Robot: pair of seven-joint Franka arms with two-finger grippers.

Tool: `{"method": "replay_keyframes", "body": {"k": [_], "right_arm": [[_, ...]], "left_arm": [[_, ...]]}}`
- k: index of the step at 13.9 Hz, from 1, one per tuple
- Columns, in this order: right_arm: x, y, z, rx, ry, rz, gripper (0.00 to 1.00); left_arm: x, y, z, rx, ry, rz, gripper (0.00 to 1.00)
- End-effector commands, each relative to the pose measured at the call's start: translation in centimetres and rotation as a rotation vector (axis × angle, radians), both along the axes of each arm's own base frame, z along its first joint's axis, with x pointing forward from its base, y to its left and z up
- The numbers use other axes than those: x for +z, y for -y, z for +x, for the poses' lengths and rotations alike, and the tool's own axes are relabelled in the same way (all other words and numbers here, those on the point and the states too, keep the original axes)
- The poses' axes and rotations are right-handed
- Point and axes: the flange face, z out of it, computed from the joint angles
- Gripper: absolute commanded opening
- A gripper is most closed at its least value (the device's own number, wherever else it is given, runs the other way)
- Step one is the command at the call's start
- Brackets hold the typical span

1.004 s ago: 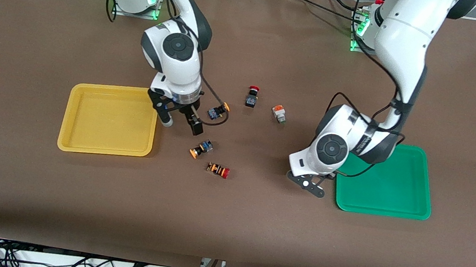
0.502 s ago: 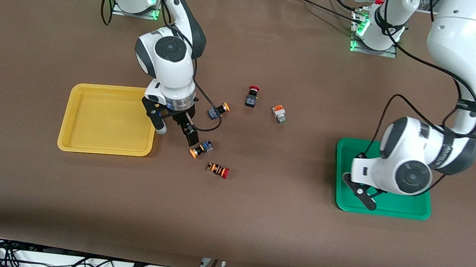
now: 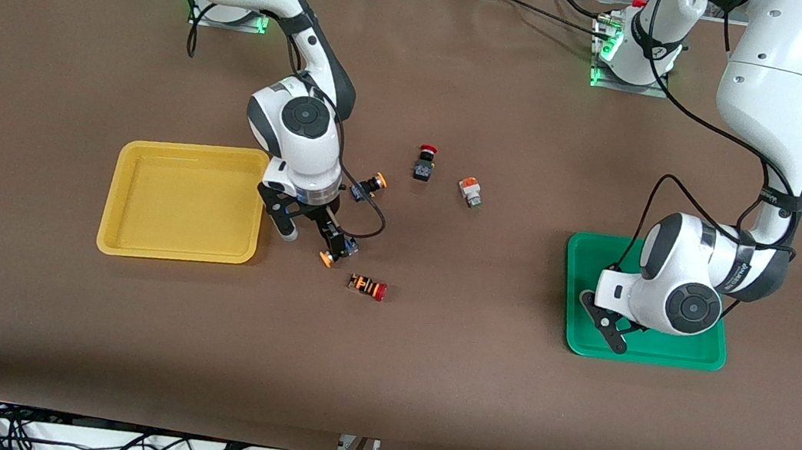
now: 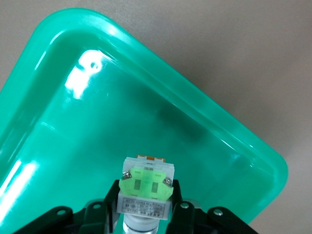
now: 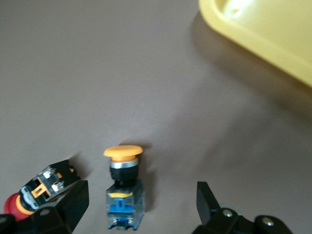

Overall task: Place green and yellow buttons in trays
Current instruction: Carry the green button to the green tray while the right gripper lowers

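Observation:
My left gripper hangs low over the green tray, shut on a silver-white button with a light-green block. The tray fills the left wrist view. My right gripper is open and low at the table, beside the yellow tray. A black-and-blue button with an orange-yellow cap lies between its fingers in the right wrist view, untouched. A second yellow-capped button and a silver-white button with an orange block lie farther from the front camera.
A black button with a red mushroom cap stands next to the orange-block button. An orange-striped black button with a red cap lies just nearer the camera than my right gripper, and shows in the right wrist view. The yellow tray's corner shows there too.
My left gripper swung from the table beside the green tray to over the tray. My right gripper moved from the yellow tray's edge down around the nearer yellow-capped button.

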Motion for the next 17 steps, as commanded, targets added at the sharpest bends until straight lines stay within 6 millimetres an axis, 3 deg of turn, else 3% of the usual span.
{"method": "replay_keyframes", "body": {"k": [1,4,6,8,13,16,17], "right_arm": [[0.3,-0.9,1.1,-0.012,0.035,0.005,0.98],[-0.5,-1.7,2.1,-0.001,0.060,0.016,0.97],[-2.6,-1.5,2.7,-0.004,0.054,0.005,0.97],[-2.9,-1.7,2.4,0.006,0.054,-0.003,0.97],[-4.0,-2.0,2.1,0.010,0.051,0.001,0.95],[-4.8,-2.2,1.9,0.010,0.052,0.009,0.81],[-5.3,-2.3,1.7,0.014,0.051,0.011,0.68]], "left_arm": [[-0.3,0.0,-0.5,-0.015,0.005,-0.033,1.00],[0.2,0.7,-0.5,-0.013,0.007,-0.035,1.00],[1.0,1.0,-0.7,-0.013,-0.003,-0.035,1.00],[3.2,1.3,-1.1,0.029,-0.022,-0.022,1.00],[8.4,6.3,-3.3,0.408,-0.052,0.081,1.00],[9.6,8.6,-4.5,0.693,-0.112,0.072,1.00],[10.6,9.6,-4.9,0.764,-0.120,0.073,1.00]]}}
